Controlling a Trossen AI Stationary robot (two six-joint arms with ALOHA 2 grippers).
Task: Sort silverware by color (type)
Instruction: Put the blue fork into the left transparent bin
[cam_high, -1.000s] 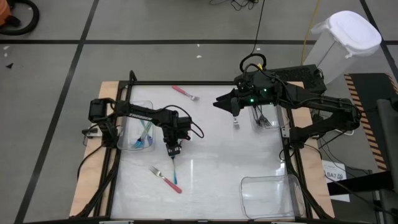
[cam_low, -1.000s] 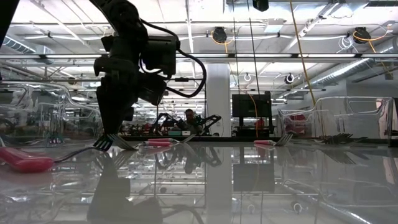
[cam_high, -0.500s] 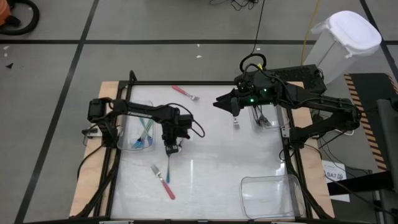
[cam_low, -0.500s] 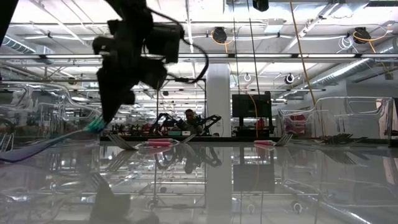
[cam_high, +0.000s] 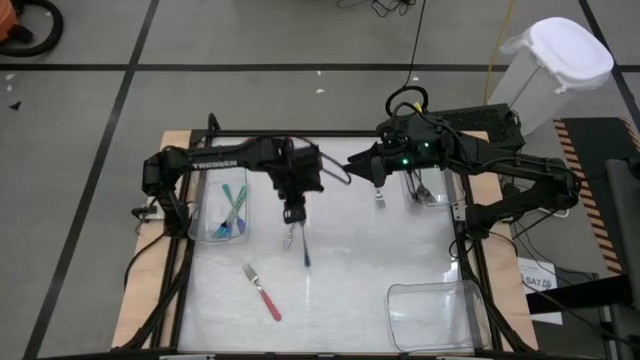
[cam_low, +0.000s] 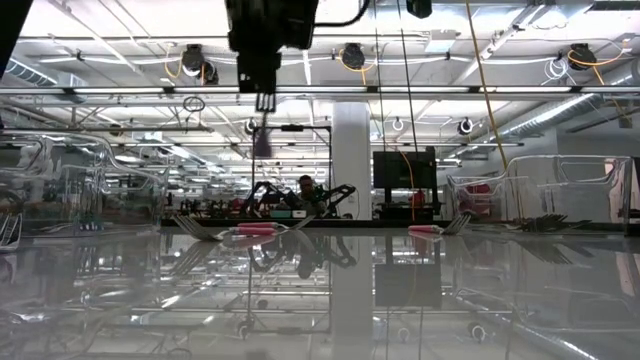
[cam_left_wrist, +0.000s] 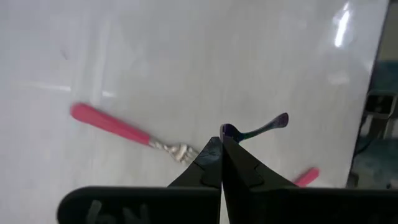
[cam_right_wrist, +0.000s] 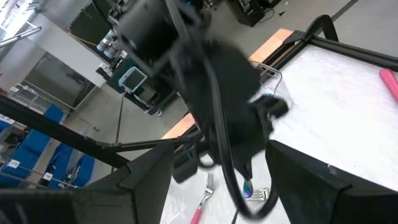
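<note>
Glossy white tabletop (cam_high: 340, 270) under everything, so reflections all over. So, the teal fork (cam_high: 304, 245): in the high view it hangs just below my left gripper (cam_high: 293, 214), near the middle of the frame, long axis running almost straight down the picture, tipped slightly right. My left jaws are clamped on its upper end, fully closed. The clear bin (cam_high: 226, 205) sits to the left of the gripper in that view, with a couple of teal-handled forks already in it, so I reckon the coming move is a sideways carry to the left, and my left arm is the one nearest.

Right gripper (cam_high: 352, 164) waits up at centre-right, jaws spread wide, holding nothing.

A pink fork (cam_high: 264, 293) lies lower left on the table, well apart from what I'm carrying.

Low view shows what overhead can't: the fork (cam_low: 262, 140) dangles clear above the surface, not touching. My left wrist view shows the pinch itself, fingertips (cam_left_wrist: 219, 163) together on the fork's end.
</note>
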